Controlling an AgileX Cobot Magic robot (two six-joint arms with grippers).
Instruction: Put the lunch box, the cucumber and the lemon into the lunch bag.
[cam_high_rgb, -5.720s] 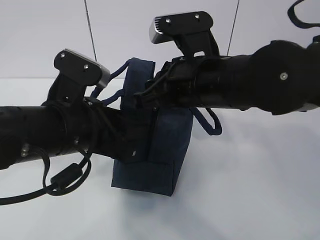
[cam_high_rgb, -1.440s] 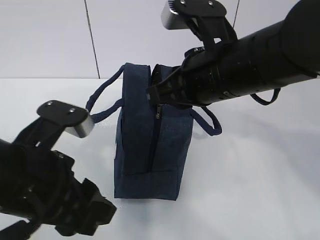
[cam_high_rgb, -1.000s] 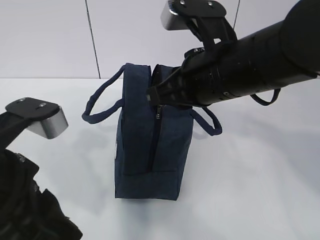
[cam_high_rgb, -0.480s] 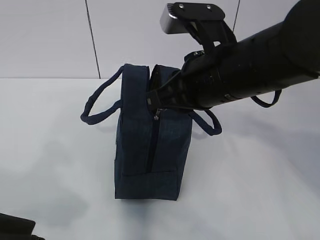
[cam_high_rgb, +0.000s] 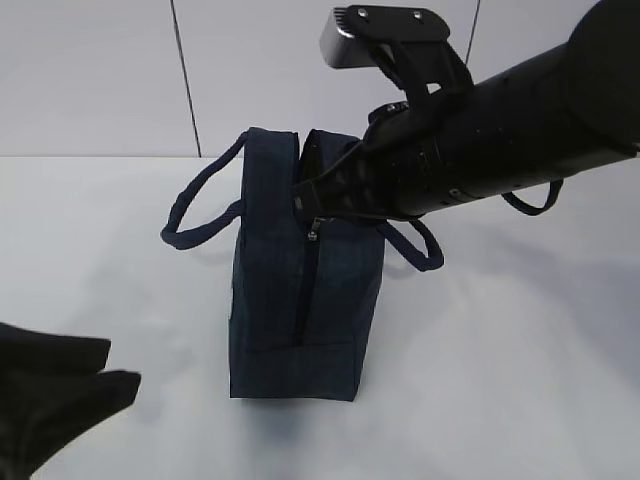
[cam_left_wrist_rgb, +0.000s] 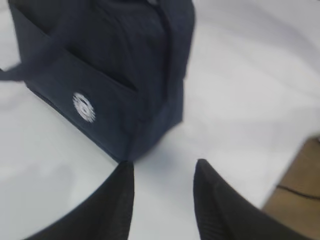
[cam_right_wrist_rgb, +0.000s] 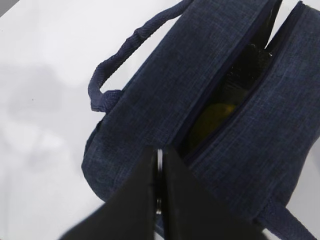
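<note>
The dark navy lunch bag (cam_high_rgb: 300, 300) stands upright on the white table, its top zipper partly open. My right gripper (cam_high_rgb: 305, 200) is at the bag's top front end. In the right wrist view this right gripper (cam_right_wrist_rgb: 159, 155) is shut on the metal ring pull (cam_right_wrist_rgb: 159, 159) of the zipper. Through the opening a yellow rounded shape, the lemon (cam_right_wrist_rgb: 216, 119), lies against dark lining. The lunch box and the cucumber are hidden. My left gripper (cam_left_wrist_rgb: 164, 167) is open and empty, well above the table to the front left of the lunch bag (cam_left_wrist_rgb: 115, 75).
The bag's loop handles hang out to the left (cam_high_rgb: 195, 205) and right (cam_high_rgb: 420, 245). The left arm (cam_high_rgb: 45, 405) is a dark shape at the bottom left corner. The table's edge with brown floor beyond (cam_left_wrist_rgb: 300, 195) shows in the left wrist view.
The left arm has pulled back from the bag, down and to the left, and its jaws have narrowed. The right gripper has stayed shut at the zipper end.
</note>
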